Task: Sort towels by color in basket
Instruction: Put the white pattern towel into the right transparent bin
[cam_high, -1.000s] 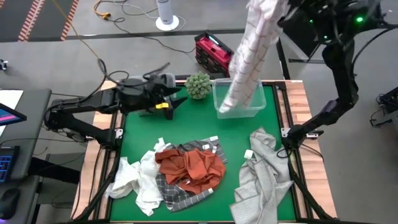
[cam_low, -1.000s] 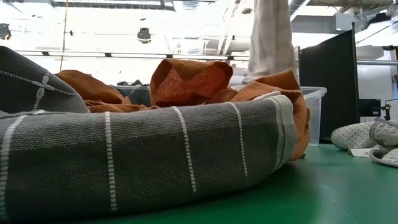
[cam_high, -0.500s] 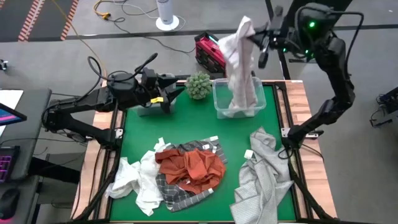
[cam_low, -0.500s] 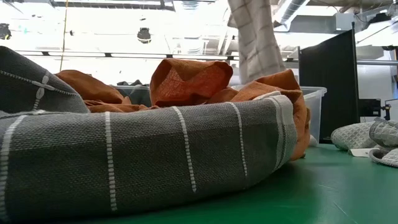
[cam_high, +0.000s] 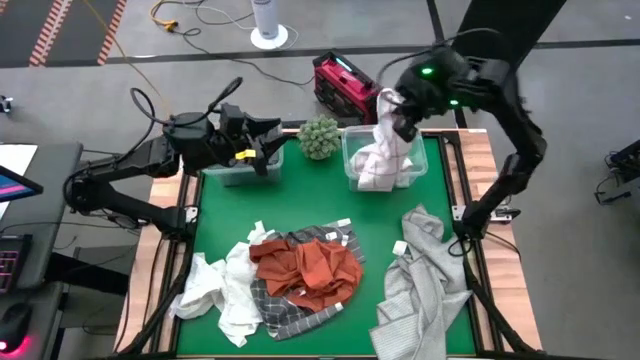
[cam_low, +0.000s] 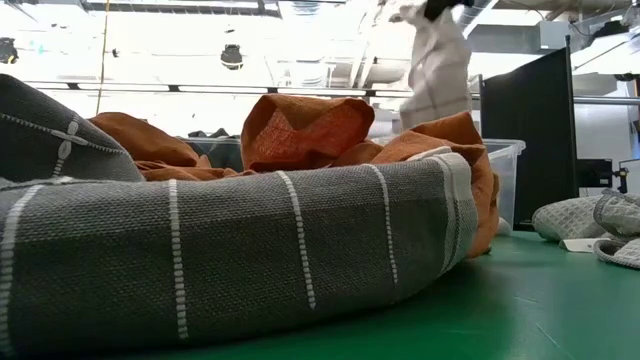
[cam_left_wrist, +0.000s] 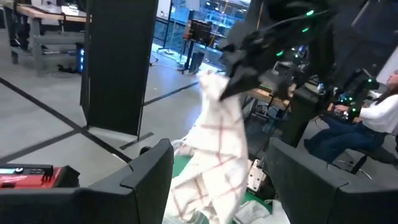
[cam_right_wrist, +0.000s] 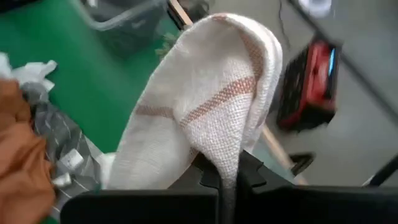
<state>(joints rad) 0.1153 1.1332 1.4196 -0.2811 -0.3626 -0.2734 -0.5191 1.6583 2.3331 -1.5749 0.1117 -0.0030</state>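
A white towel with thin reddish grid lines (cam_high: 385, 150) hangs from my right gripper (cam_high: 398, 115), which is shut on it above a clear bin (cam_high: 348, 160) at the table's far right. The towel's lower part lies bunched inside that bin. My left gripper (cam_high: 270, 152) stands open and level over a second clear bin (cam_high: 232, 176) at the far left, touching nothing. On the near half of the green table, a rust-orange towel (cam_high: 312, 270) lies on a dark grey plaid towel (cam_high: 285, 305). A white towel (cam_high: 225, 290) and a light grey towel (cam_high: 420, 285) lie beside them. My right gripper pinches a fold at the grid towel's upper end (cam_right_wrist: 225, 163) between its two shut fingers. The cloth bulges over the fingertips in a rounded hump (cam_right_wrist: 211, 93). The fingers slant down from the far right. The towel hangs slack below them (cam_low: 435, 75), its lower end in the bin.
A small green plant (cam_high: 318, 137) stands between the two bins. A red box (cam_high: 343, 80) sits on the floor beyond the far edge. In the low view the plaid and orange towels (cam_low: 250, 250) fill the foreground. Bare green mat shows between the pile and the bins.
My right gripper has come down toward the clear bin, moving toward the near and left edges, and has tipped from pointing up to slanting down. The grid towel, which had hung long and high, has sunk, and its lower part has bunched in the bin. My left gripper has drawn back slightly leftward.
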